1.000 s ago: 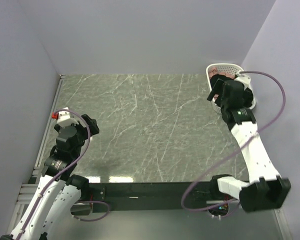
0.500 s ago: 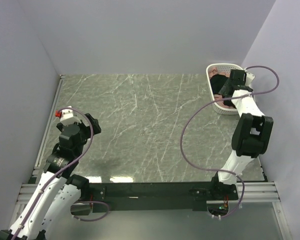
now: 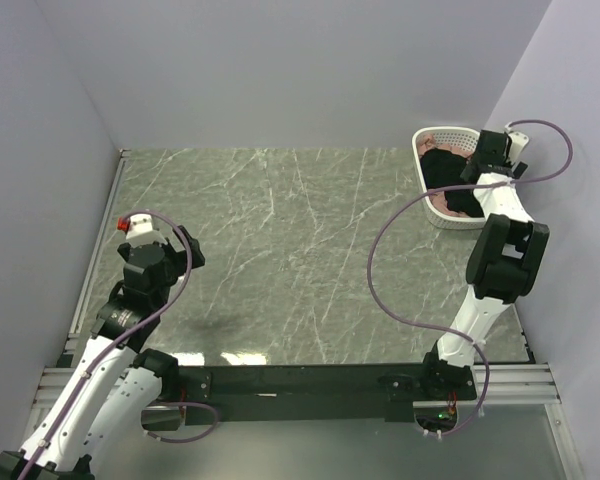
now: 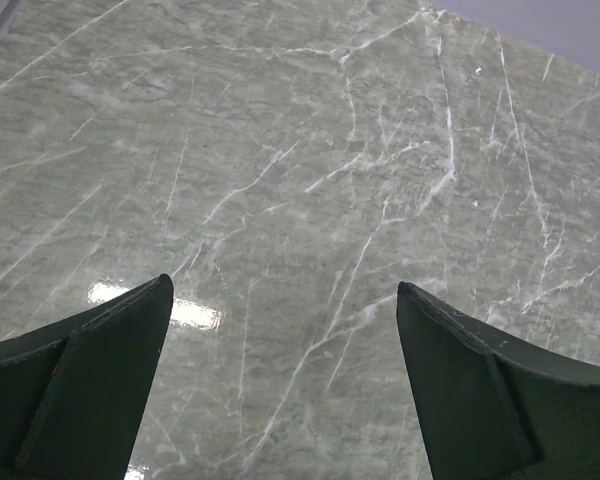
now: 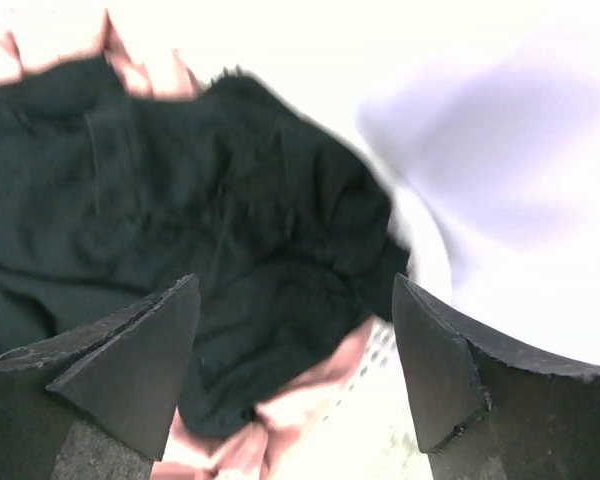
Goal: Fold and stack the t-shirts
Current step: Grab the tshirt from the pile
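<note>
Right claw (image 5: 295, 285): fingers spread wide with nothing gripped; it hangs over the basket at the far right corner of the table.
Black t-shirt (image 5: 180, 220): crumpled in a heap directly under the right claw, filling the gap between the two fingertips and spreading out past the left finger; not touched by either finger as far as the blurred wrist view shows.
Pink t-shirts (image 5: 280, 420): bunched beneath the black one, peeping out just below the gap between the right claw's fingers and again at the far edge of the heap, beyond the left finger.
Basket (image 3: 450, 132): white lattice oval holding all the cloth, under the right claw; its rim shows pale and blurred beside the right finger.
Left claw (image 4: 283, 285): fingers also wide apart and empty, pointing down at bare stone, well apart from the basket and from the right claw.
Table (image 4: 330, 150): grey-green marble with white veins, lying under and ahead of the left claw; a bright glare patch sits just beside the left finger.
Right arm: reaches up the right side of the table, a purple cable looping off it.
</note>
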### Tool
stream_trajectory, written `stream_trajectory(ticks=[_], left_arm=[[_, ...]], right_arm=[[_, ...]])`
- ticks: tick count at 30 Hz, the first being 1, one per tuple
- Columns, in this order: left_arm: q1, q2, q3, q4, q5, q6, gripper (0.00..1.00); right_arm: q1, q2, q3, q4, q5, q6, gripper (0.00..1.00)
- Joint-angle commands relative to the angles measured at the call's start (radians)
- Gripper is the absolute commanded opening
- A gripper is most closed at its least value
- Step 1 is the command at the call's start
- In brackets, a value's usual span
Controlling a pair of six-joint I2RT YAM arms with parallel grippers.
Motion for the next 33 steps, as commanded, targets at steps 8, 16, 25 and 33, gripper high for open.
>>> stream_trajectory(ticks=[8, 16, 25, 33], left_arm=[[-0.011, 0.003, 0.002, 0.054, 0.032, 0.026, 0.99], [-0.016, 0.02, -0.006, 0.071, 0.06, 0.038, 0.99], [-0.014, 0.038, -0.007, 0.075, 0.071, 0.04, 0.99], [-0.016, 0.037, -0.009, 0.08, 0.083, 0.041, 0.99]], right_arm=[[-0.029, 0.108, 0.206, 0.074, 0.062, -0.143, 0.76], [-0.051, 0.22, 0.291, 0.043, 0.056, -0.185, 0.74], [-0.065, 0.257, 0.265, 0.044, 0.027, -0.179, 0.63], [-0.069, 0.276, 0.272, 0.046, 0.025, -0.197, 0.49]])
